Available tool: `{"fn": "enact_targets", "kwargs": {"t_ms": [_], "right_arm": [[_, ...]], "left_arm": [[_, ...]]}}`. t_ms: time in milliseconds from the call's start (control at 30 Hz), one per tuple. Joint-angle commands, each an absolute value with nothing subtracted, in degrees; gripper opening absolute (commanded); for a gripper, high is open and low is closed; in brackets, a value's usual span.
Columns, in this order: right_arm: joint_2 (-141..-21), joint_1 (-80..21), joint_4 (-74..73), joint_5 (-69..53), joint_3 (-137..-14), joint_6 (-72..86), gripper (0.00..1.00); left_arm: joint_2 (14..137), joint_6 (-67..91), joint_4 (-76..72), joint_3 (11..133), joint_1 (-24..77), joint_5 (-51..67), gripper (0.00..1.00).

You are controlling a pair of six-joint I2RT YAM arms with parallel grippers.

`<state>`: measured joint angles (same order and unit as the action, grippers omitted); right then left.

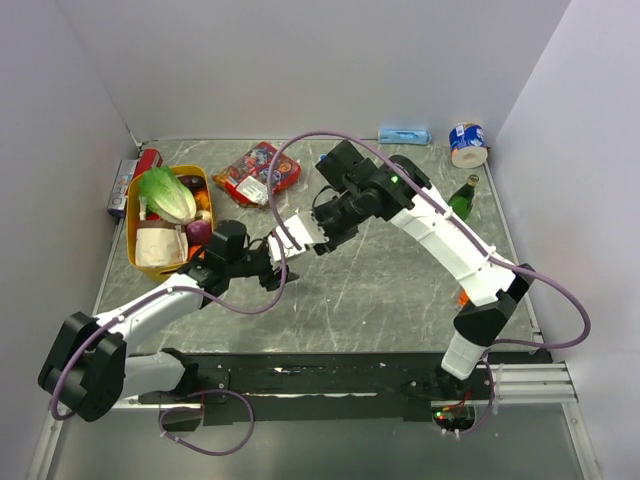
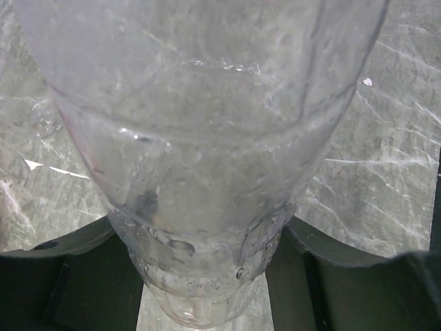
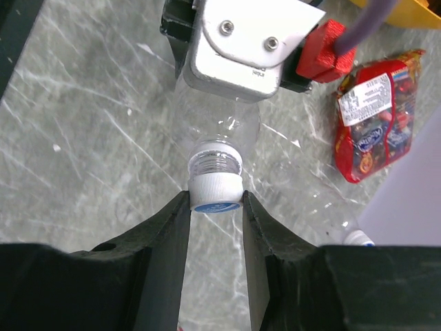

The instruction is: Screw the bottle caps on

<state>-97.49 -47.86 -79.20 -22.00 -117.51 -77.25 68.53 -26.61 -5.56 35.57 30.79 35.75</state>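
Top view: the clear bottle (image 3: 227, 127), mid-table, is hard to make out. A second cap (image 3: 358, 238) is cut off by the gripper housing. The left gripper (image 2: 207, 276) clamps the bottle's body. The right gripper (image 3: 215, 207) is closed on the cap (image 3: 216, 185) at the bottle's neck. A yellow basket (image 1: 133, 235), far left, holds lettuce (image 1: 166, 194).

Grippers: we saw the left gripper (image 1: 275, 262) and the right gripper (image 1: 322, 238) close together over mid-desk (image 1: 380, 290).
Left edge: a yellow bin (image 1: 131, 230) held a lettuce (image 1: 167, 194).
Back: we noted a red packet (image 1: 258, 172), a blue-white tin (image 1: 467, 143) and a green bottle (image 1: 463, 197).
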Motion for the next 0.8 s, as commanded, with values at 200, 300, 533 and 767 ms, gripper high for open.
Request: {"fn": "enact_targets", "kwargs": {"t_ms": [200,300,533,767], "right_arm": [[-100.55,-50.54,-84.54,-16.26,-121.90,-79.89,0.21],[-100.72,-50.80,-84.64,-15.64,-122.26,-79.89,0.21],[-101.95,-50.71,-84.81,-16.26,-121.55,-75.94,0.21],[-108.80,-49.84,-89.19,-16.87,-131.38,-65.66,0.20]], "left_arm": [[69.43,-28.21,-5.19,42.10,31.99,38.32,0.01],[69.26,-27.69,-5.80,42.28,32.08,38.58,0.01],[67.59,-25.24,-12.56,39.38,32.08,38.24,0.01],[66.01,-21.27,-20.11,36.57,32.08,32.62,0.01]]}}
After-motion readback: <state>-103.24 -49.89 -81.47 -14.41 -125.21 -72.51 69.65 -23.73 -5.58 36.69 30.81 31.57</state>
